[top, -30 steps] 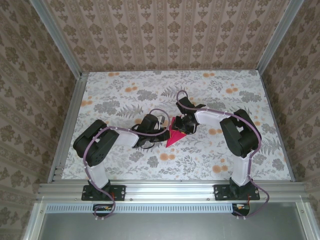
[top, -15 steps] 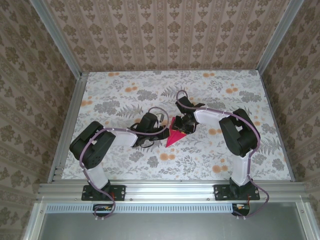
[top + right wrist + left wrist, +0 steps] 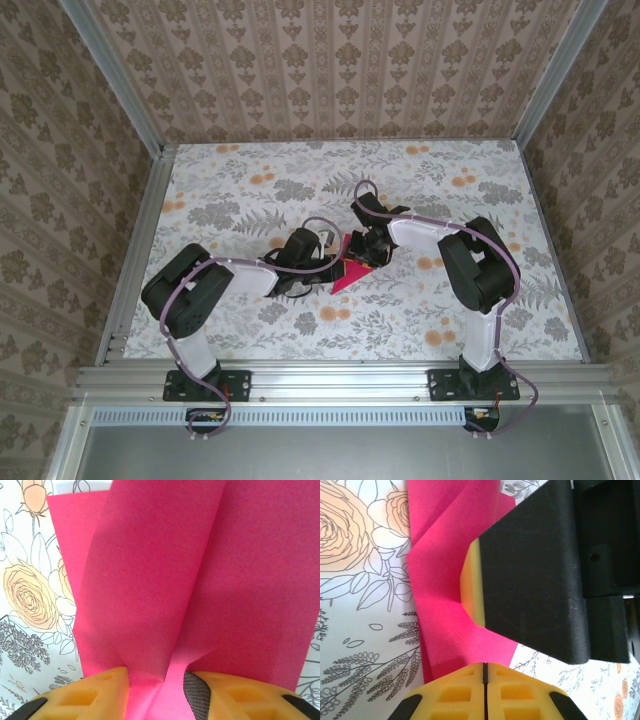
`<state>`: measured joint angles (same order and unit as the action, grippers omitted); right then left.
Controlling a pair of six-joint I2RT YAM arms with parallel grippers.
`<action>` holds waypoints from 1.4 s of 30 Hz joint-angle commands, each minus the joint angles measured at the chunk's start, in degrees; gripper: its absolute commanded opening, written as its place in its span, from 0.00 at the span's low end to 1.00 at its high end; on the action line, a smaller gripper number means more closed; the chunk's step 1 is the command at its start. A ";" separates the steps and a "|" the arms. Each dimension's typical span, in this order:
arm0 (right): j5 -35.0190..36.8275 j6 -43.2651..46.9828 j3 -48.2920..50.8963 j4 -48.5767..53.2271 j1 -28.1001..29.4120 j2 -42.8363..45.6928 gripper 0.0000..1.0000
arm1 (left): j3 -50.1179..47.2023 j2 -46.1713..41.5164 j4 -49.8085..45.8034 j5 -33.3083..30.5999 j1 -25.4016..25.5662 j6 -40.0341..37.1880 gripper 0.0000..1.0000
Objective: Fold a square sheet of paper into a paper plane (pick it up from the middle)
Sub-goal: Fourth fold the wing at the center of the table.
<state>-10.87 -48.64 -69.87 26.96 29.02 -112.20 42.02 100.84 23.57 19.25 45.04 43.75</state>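
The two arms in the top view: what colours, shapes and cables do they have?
The left arm and right arm have white links, bulky black joints and a purple cable each. The left tool and right tool have yellow fingers with square recesses.

Square sheet of paper (image 3: 200,580) was thin matt magenta paper, fine-grained, sharply creased. Left gripper (image 3: 484,680) fingers (image 3: 455,695) were smooth yellow moulded plastic with hollow cells. Right gripper (image 3: 160,690) had the same yellow plastic plus a rough grey textured pad (image 3: 197,692); its outer shell (image 3: 535,580) was black matt plastic, slightly grainy. Table cover (image 3: 420,170) looked matt, floral-printed. Frame rails (image 3: 330,380) were bare brushed metal. Arm cable (image 3: 362,183) had smooth purple sheathing.
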 commanded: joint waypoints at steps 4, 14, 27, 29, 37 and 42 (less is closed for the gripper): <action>8.05 -1.44 6.75 6.35 -0.71 -9.66 0.40 | 0.14 1.82 -1.31 -1.14 0.18 -0.23 0.07; 8.26 -1.27 6.82 6.35 -0.71 -9.83 0.39 | 0.51 2.26 -2.68 -2.39 0.25 -0.22 0.06; 8.06 -1.14 6.86 6.09 -0.71 -9.94 0.39 | 1.08 3.44 -3.55 -2.02 0.24 -0.24 0.06; 7.97 -1.17 6.94 6.02 -0.70 -9.91 0.39 | 1.27 3.74 -3.92 -1.86 0.29 -0.24 0.06; 7.24 -1.17 6.84 5.82 -0.70 -9.21 0.39 | 1.16 4.54 -6.99 -2.15 0.58 0.24 0.06; 3.47 0.07 6.30 1.88 -1.03 -4.86 0.41 | 0.72 4.55 -9.78 -3.02 0.79 0.56 0.05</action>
<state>-11.16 -49.43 -68.95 25.80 28.86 -111.37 42.94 103.20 21.12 17.56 45.28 43.81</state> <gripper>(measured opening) 0.407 0.053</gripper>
